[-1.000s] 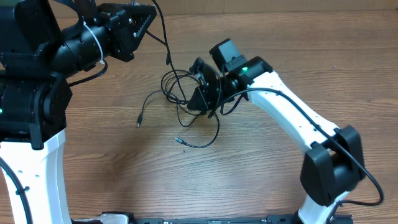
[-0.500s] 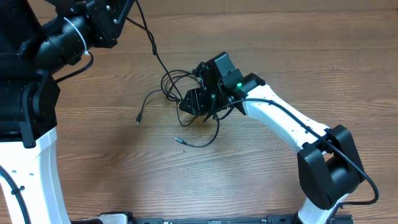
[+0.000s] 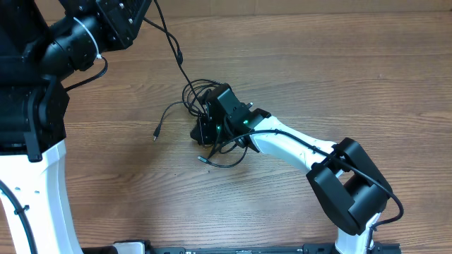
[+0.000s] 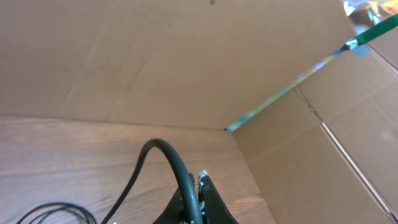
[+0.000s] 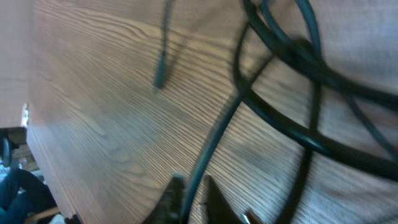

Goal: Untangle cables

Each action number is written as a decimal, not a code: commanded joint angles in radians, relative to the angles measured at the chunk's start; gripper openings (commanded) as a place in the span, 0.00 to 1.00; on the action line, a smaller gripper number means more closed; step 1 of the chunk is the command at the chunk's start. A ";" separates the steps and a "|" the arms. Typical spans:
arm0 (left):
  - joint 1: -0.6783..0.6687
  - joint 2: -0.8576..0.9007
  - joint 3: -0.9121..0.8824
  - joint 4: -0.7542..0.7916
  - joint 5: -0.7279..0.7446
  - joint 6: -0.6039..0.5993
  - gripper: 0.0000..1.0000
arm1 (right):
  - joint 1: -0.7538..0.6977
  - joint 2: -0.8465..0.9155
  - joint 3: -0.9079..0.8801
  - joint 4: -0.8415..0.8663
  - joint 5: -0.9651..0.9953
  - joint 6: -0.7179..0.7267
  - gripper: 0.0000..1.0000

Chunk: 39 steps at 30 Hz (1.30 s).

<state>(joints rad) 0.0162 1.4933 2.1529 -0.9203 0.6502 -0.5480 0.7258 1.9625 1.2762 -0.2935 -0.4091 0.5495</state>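
**Asker:** Where are the cables?

**Describer:** A tangle of thin black cables [image 3: 199,87] lies near the middle of the wooden bench [image 3: 332,63]. One strand [image 3: 168,35] rises from it toward the far left corner, with its small plug [image 3: 179,54] end hanging loose.

**Asker:** What holds that strand?

**Describer:** The left jaws, on the black left arm [image 3: 78,39], are clamped on it. In the left wrist view it arches out from between them, with cardboard walls [image 4: 186,56] behind.

**Asker:** And the other side?

**Describer:** The white right arm [image 3: 289,141] reaches in from the near right. The right jaws sit low at the tangle's near edge, closed on one cable [image 5: 214,140] that runs between the fingertips [image 5: 174,198].

**Asker:** Any loose ends?

**Describer:** Three. One plug end [image 3: 157,134] hangs from the left jaws, another lies left of the tangle, and a pale-tipped end [image 3: 203,159] lies just in front of the right jaws.
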 commanded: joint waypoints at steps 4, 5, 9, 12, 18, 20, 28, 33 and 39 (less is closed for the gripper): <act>0.157 0.006 0.009 -0.092 -0.149 0.065 0.04 | -0.118 -0.243 0.082 -0.202 -0.039 -0.144 0.04; 0.180 0.007 0.009 -0.109 -0.179 0.092 0.04 | -0.153 -0.296 0.108 -0.243 -0.055 -0.153 0.04; 0.257 0.011 0.009 -0.143 -0.236 0.178 0.04 | -0.282 -0.450 0.185 -0.296 -0.195 -0.153 0.04; 0.302 0.011 0.009 -0.163 -0.286 0.179 0.04 | -0.372 -0.544 0.216 -0.298 -0.242 -0.096 0.04; 0.344 0.056 0.009 -0.272 -0.445 0.280 0.04 | -0.586 -0.685 0.290 -0.286 -0.360 -0.018 0.04; 0.344 0.085 0.009 -0.314 -0.470 0.305 0.04 | -0.635 -0.695 0.309 -0.294 -0.394 -0.018 0.04; 0.342 0.176 0.009 -0.424 -0.423 0.362 0.04 | -0.663 -0.694 0.315 -0.330 -0.468 -0.014 0.04; 0.322 0.217 0.009 -0.487 -0.224 0.494 0.04 | -0.639 -0.692 0.315 -0.332 -0.460 -0.013 0.04; 0.241 0.222 0.009 -0.482 -0.189 0.526 0.04 | -0.624 -0.665 0.391 -0.354 -0.469 0.000 0.04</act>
<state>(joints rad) 0.2920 1.7157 2.1532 -1.4075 0.4091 -0.0704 0.0994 1.2957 1.5734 -0.6556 -0.8520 0.5476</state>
